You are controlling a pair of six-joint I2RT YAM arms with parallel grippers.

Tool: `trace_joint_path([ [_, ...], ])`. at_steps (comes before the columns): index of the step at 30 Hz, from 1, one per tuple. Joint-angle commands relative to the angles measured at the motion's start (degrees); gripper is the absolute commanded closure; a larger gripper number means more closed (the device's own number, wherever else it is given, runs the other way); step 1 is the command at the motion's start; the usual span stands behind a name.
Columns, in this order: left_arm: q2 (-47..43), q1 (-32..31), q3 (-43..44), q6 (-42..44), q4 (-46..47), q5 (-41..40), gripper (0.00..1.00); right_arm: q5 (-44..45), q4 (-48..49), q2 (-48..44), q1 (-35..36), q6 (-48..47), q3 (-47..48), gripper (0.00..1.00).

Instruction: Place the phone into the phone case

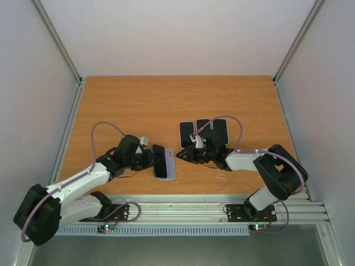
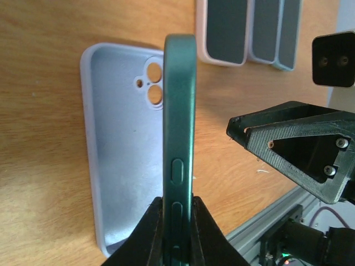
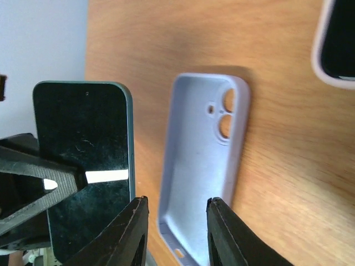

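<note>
Left claw (image 2: 176, 221) clamping phone (image 2: 178, 111) on edge beside lilac case (image 2: 119, 144), right claw (image 3: 177, 206) parted, empty, at its end, table edge (image 1: 194, 191) near

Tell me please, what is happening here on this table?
The left gripper is shut on a dark green phone, holding it on its long edge beside the empty lilac case, which lies open side up on the table. The phone is not in the case yet. The right gripper hovers open near the case and holds nothing. Three other phones lie farther back.
</note>
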Motion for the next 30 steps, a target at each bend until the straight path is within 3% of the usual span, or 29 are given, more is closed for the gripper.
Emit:
trace_joint_path([
  [1,4.8,-1.6,0.2,-1.9,7.5,-2.2,0.99,0.6,1.7,3.6,-0.2,1.6,0.7,0.70],
  [13,17.1,-3.3,0.9,-4.2,17.6,-0.3,1.00,-0.2,3.3,9.6,0.1,2.4,1.6,0.75],
  [30,22.9,-4.3,0.5,-7.1,21.9,-1.2,1.00,-1.5,7.0,15.2,2.3,4.7,2.9,0.87],
])
